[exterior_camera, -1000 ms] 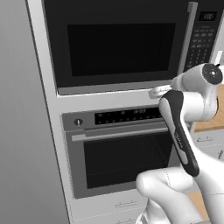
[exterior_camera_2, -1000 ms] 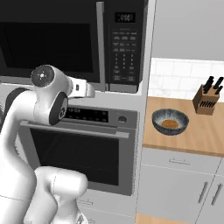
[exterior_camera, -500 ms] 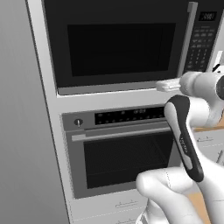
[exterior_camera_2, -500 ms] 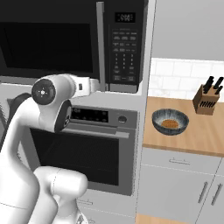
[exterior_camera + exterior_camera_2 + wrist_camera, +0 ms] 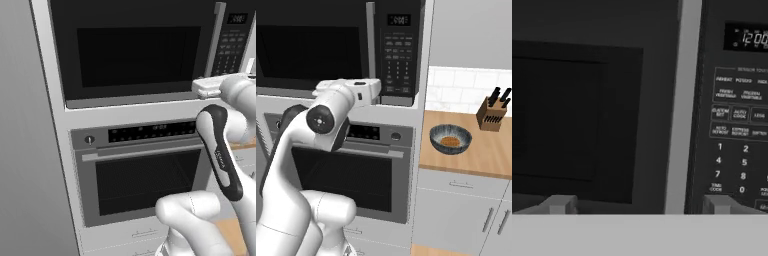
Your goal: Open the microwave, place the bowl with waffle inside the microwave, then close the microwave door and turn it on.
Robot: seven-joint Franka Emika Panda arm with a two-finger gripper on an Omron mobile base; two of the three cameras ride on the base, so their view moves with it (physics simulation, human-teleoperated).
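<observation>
The microwave (image 5: 135, 50) fills the upper cabinet, and its black glass door (image 5: 577, 110) is closed. The door's long vertical grey bar handle (image 5: 682, 100) stands just left of the keypad strip (image 5: 739, 130), whose display reads 12:00. My gripper (image 5: 639, 206) is open in front of the door's lower edge. One fingertip (image 5: 559, 204) lies before the window and the other before the keypad, so the handle sits between them, a little farther back. My hand (image 5: 210, 87) hovers in front of the handle's lower end. The blue-grey bowl (image 5: 451, 139), with a brown waffle inside, rests on the wooden counter (image 5: 491, 155) to the right.
An oven (image 5: 145, 175) with a knob and horizontal bar handle sits directly under the microwave. A knife block (image 5: 495, 111) stands at the back of the counter, right of the bowl. A grey wall panel (image 5: 25, 150) borders the cabinet on the left.
The arm has swung right and slightly up, carrying the hand from below the middle of the door to its lower right corner by the handle. The bowl has not moved.
</observation>
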